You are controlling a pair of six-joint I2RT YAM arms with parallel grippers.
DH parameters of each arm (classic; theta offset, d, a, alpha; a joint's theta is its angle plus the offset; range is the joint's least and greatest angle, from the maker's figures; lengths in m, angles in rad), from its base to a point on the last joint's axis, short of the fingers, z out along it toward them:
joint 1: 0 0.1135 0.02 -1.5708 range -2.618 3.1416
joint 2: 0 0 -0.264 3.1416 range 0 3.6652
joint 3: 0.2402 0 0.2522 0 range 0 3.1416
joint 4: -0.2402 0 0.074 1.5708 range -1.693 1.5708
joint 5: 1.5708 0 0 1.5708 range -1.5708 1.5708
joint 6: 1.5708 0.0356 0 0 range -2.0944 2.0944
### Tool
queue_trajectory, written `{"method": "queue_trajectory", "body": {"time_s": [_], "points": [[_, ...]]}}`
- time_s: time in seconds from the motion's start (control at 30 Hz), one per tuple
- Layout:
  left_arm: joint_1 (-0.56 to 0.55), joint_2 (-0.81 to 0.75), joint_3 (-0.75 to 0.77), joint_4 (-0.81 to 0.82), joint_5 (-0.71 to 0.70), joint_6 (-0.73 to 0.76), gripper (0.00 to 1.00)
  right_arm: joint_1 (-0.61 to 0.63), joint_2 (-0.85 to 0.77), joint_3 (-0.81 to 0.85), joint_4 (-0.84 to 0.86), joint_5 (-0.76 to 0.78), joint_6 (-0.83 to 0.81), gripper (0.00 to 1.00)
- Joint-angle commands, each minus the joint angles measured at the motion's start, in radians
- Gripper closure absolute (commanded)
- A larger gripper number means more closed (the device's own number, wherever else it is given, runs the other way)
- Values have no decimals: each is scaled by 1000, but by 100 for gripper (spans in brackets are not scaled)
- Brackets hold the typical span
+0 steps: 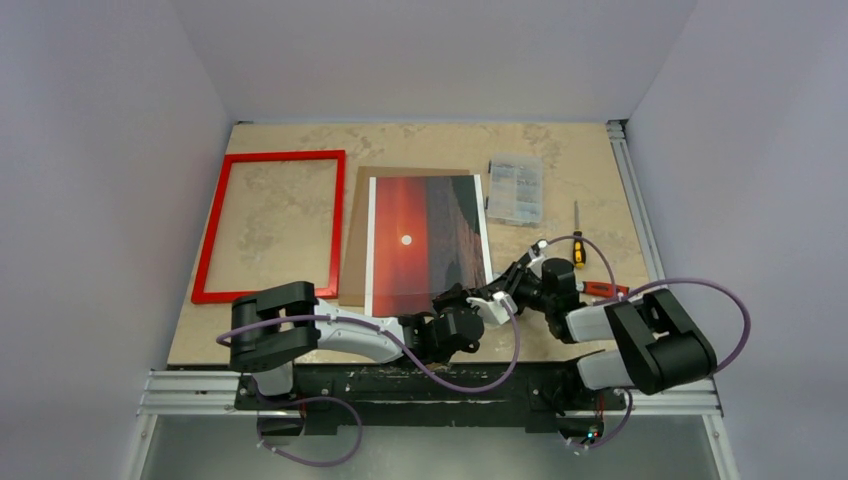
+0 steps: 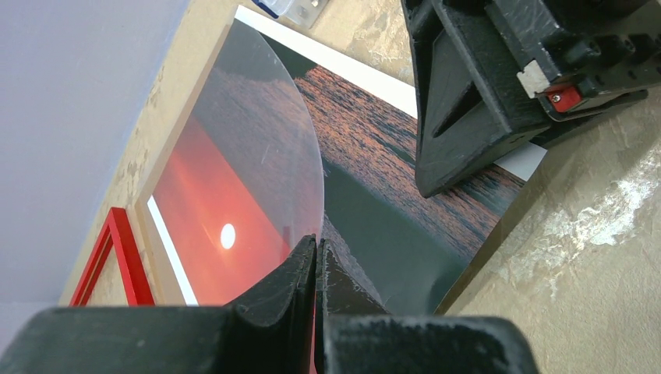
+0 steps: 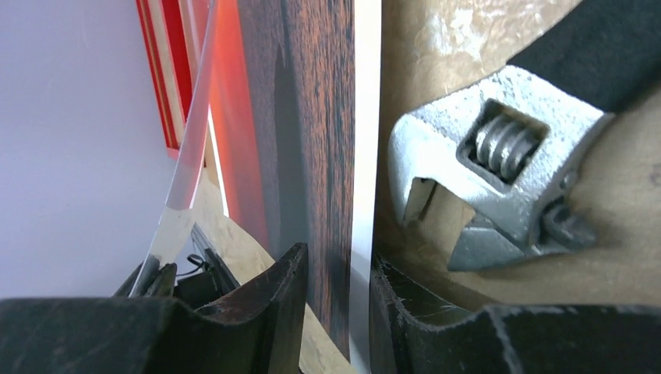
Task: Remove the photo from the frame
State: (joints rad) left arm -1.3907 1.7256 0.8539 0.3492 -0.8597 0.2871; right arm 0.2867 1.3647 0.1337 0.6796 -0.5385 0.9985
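Top external view: the table point(image 1: 580, 170), beige and mottled, is seen carrying all items. The frame point(image 1: 288, 156) is laid flat on the left part of the table, with bare table showing through its opening. Just beside it, to the right, a brown board point(image 1: 357, 235) is laid flat. The photo point(image 1: 428, 240) is laid face up on that board, outside the frame, with board exposed along its left and far sides.

Left wrist view: a clear sheet point(image 2: 257, 140) is seen bowed upward over the sun side of the photo, the white sun showing through it. The left end effector point(image 2: 316, 261) is closed, its fingers pressed together on the near edge of this sheet.

Right wrist view: the right end effector point(image 3: 337, 263) is parted. The photo's white edge strip is seen between its fingertips, and it is not clamped on the photo.

A clear parts box point(image 1: 516, 188) is placed beyond the photo's far right corner. An adjustable wrench point(image 3: 499, 171) is laid on the table just beside the right end effector. A screwdriver point(image 1: 577, 245) with a yellow-and-black handle is laid right of the photo.
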Motion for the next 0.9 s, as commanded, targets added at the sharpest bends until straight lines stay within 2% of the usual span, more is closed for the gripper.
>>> {"method": "queue_trajectory", "body": {"time_s": [0.0,0.13,0.43,0.57,0.67,0.87], "points": [[-3,-32,6,20,4,-29,100,-5,47,11,162,-10,26,72],[-5,-35,2,19,4,-32,100,-11,72,46,148,-1,0,78],[-9,-38,0,15,0,-34,100,-20,137,115,182,-19,-3,79],[-10,-40,-4,11,-1,-38,100,-20,148,149,142,-29,-39,100],[-10,-36,-6,11,-7,-43,100,-20,98,157,45,5,-83,100],[-10,-23,-5,8,-11,-55,100,-20,-123,139,-199,112,-142,100]]}}
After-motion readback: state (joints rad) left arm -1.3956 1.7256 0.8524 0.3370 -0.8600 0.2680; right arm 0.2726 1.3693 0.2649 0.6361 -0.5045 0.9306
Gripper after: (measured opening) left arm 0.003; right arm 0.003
